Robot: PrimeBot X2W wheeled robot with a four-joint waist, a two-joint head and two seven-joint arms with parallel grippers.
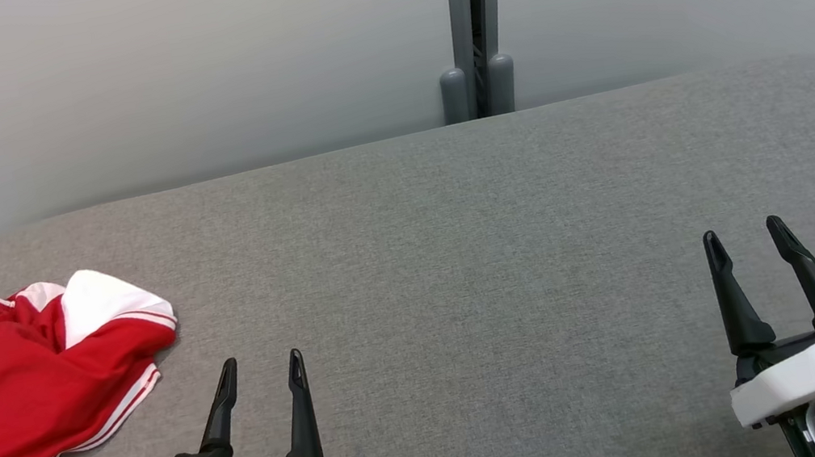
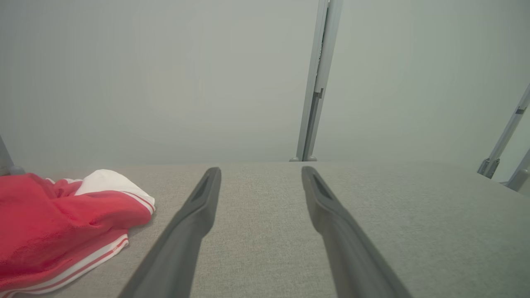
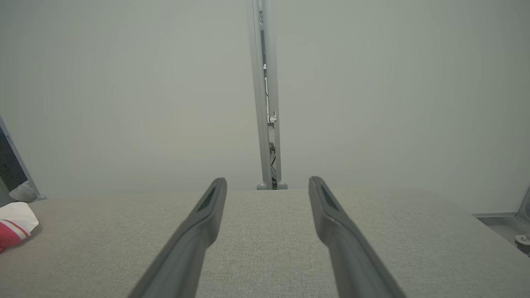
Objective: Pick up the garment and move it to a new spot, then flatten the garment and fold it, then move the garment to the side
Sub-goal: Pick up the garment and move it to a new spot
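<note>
Desk (image 1: 452,197) in grey fabric before a pale wall (image 1: 146,74), grey post (image 1: 469,14) at 12 o'clock. Red-and-white garment (image 1: 2,407) lies crumpled at 9 o'clock. Left jaws (7 o'clock) and right jaws (5 o'clock) stand wide apart, holding nothing, clear of the garment.

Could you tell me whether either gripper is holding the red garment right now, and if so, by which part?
Nothing is held. The left gripper and right gripper are both open and empty; the garment lies crumpled on the table.
</note>
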